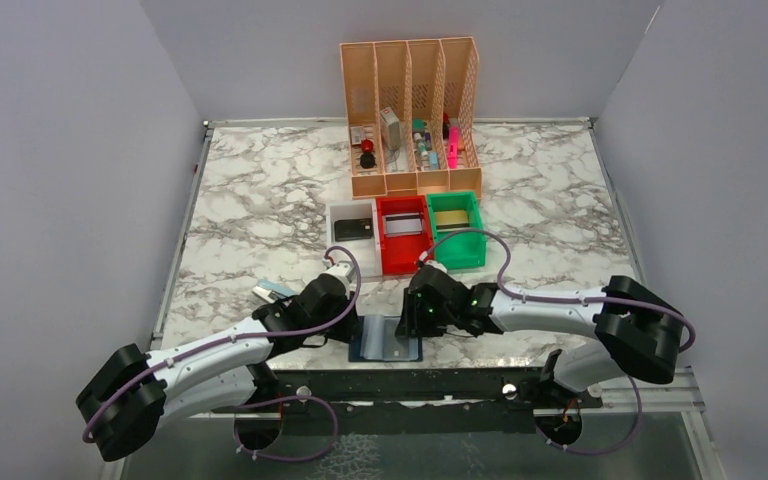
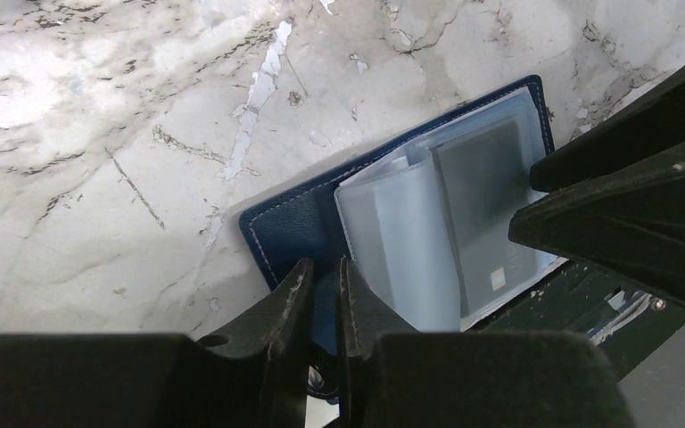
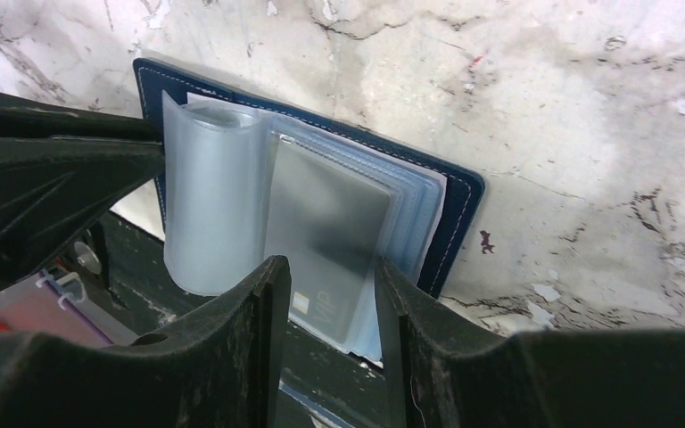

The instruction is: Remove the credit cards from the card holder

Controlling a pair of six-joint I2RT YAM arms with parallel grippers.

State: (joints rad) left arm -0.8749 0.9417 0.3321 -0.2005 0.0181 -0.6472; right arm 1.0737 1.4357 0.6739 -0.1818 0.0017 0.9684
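Note:
The navy card holder (image 1: 385, 340) lies open at the table's near edge, its see-through pockets fanned up. My left gripper (image 2: 324, 267) is shut on the holder's navy panel (image 2: 290, 223) at its left side. A dark credit card (image 3: 325, 214) sits inside a greyish pocket just short of the table edge. My right gripper (image 3: 328, 267) is open, and its fingers straddle the near end of that pocket. Other cards lie in the bins: a black one (image 1: 353, 228), a silver one (image 1: 403, 224) and a gold one (image 1: 451, 217).
White (image 1: 333, 215), red (image 1: 401, 260) and green (image 1: 460, 254) bins stand in a row behind the grippers. The tall orange file rack (image 1: 410, 100) with small items stands farther back. A small bluish flat object (image 1: 272, 291) lies left of the left arm. Grey walls enclose the table.

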